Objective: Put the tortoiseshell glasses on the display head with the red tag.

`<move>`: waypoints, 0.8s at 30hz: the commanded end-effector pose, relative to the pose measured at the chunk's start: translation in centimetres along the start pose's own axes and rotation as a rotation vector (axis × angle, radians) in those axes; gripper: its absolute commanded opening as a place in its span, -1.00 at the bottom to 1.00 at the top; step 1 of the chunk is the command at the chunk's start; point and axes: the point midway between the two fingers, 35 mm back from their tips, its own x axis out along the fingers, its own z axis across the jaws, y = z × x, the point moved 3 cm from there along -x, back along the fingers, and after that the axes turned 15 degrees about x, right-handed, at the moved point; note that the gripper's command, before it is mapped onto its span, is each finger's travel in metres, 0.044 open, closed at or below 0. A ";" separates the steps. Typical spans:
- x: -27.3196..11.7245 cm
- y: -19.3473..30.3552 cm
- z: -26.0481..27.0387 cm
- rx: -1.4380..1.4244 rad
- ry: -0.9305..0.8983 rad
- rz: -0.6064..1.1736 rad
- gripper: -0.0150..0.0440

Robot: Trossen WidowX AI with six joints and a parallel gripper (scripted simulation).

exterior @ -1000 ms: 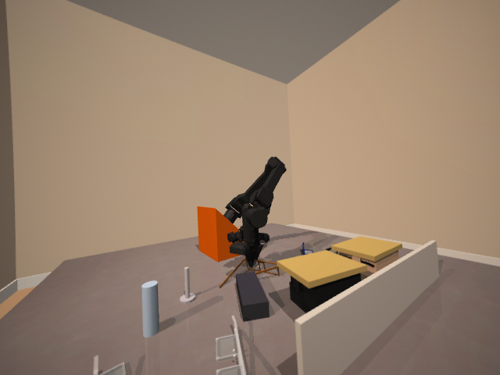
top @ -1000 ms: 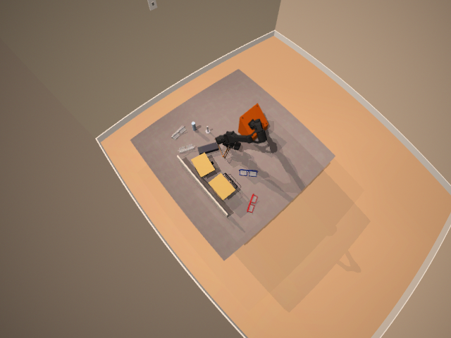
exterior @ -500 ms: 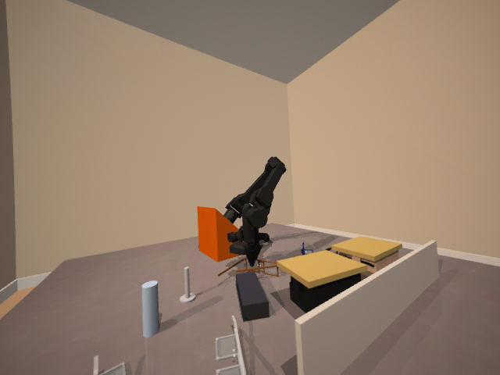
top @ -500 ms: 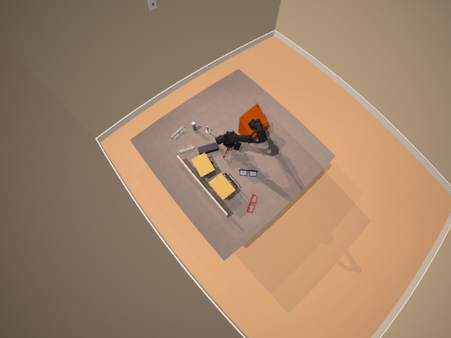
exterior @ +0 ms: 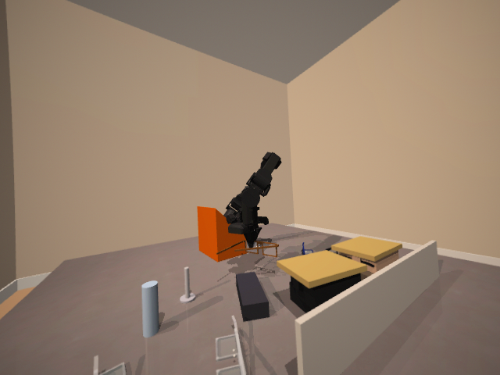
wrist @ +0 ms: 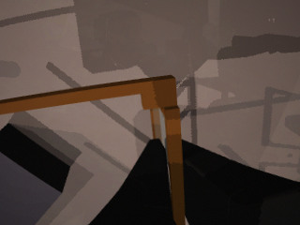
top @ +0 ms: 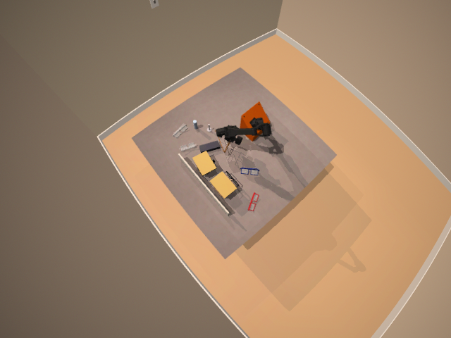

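The tortoiseshell glasses (top: 224, 150) (exterior: 277, 245) (wrist: 161, 91) hang above the table, their shadow apart from them, temples unfolded. My gripper (exterior: 251, 245) (wrist: 163, 148) is shut on their frame, near a corner in the wrist view. Two display heads stand under yellow square boards. The nearer head (exterior: 319, 292) (top: 204, 163) in the exterior camera looks black, under its board (exterior: 320, 266). The farther head (exterior: 370, 265) is skin-coloured, under the other board (top: 223, 184) (exterior: 366, 247), with a thin dark frame (top: 232, 178) at its front. I cannot make out a red tag.
A dark block (top: 209, 146) (exterior: 251, 294) lies between the glasses and the nearer head. A cream wall (top: 204, 184) (exterior: 367, 310) runs behind the heads. Blue glasses (top: 249, 171), red glasses (top: 254, 197), a blue cylinder (exterior: 149, 309) and a white post (exterior: 186, 282) stand around.
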 end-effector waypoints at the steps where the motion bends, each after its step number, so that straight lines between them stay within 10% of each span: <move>1: -2.6 0.1 0.1 -0.010 -0.007 0.009 -0.49; 24: -5.0 0.2 7.6 -0.170 -0.032 0.008 -0.49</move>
